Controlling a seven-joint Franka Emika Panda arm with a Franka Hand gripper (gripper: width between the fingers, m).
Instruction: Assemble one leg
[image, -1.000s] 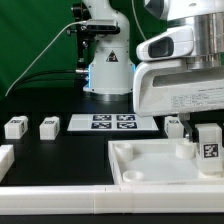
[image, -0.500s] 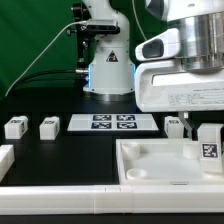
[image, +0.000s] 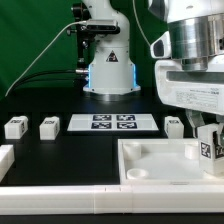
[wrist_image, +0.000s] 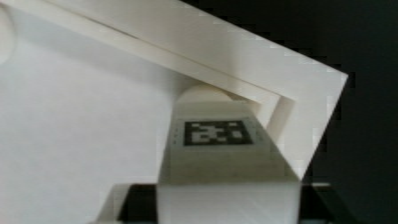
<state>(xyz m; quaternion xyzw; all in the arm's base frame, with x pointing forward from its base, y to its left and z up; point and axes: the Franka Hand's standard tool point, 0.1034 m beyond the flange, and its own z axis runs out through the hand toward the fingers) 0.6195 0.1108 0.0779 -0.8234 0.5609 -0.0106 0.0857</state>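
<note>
Leg (image: 207, 150), a small white block with a square tag, stands upright inside the large white tray-like piece (image: 140, 148), close to the worktop's (image: 60, 150) front edge, toward the exterior view's right. Compared with a second ago, the arm (image: 195, 60) and the tray-like piece both sit further toward the exterior view's right. The leg is probably nudging the piece along rather than sitting home yet.

In the wrist view, the fingers (wrist_image: 135, 206) are clamped on the leg's two sides. Its tag faces the camera and its far end is tucked into the angle where two raised walls meet.
</note>
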